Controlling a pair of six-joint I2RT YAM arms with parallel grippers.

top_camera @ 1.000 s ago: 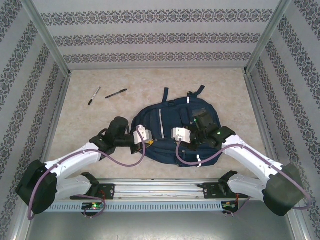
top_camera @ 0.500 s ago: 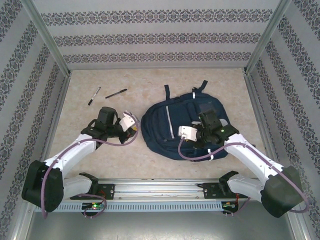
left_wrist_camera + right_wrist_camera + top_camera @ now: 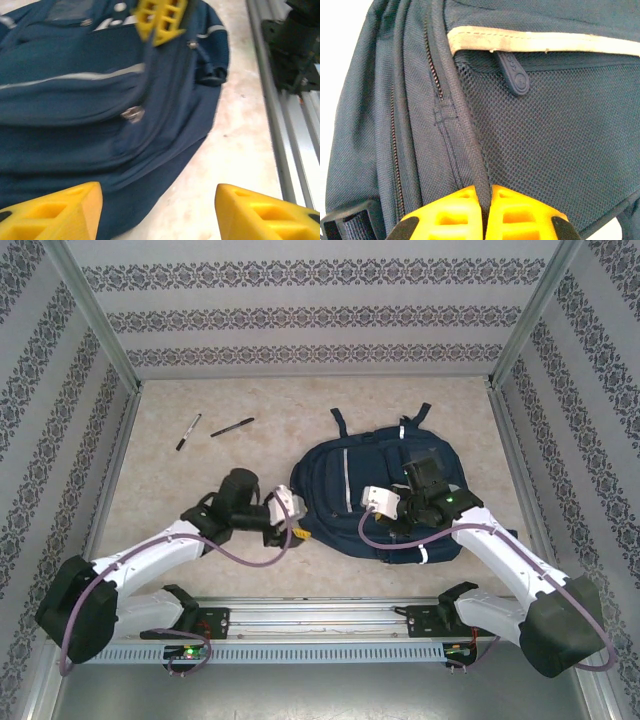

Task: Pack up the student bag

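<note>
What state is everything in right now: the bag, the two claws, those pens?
student bag: lying flat on the table, visible zips look closed.
left gripper: open, holding nothing, at the bag's edge.
right gripper: shut, pinching a fabric ridge of the bag.
black pen: lying loose, away from the bag.
other pen: lying loose beside it.

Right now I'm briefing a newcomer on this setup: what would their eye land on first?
The big navy student bag, lying right of centre. The right hand is shut, pinching a fabric ridge beside the bag's mesh pocket, while the left hand stands open at its near-left edge. Two pens lie at the far left.
</note>
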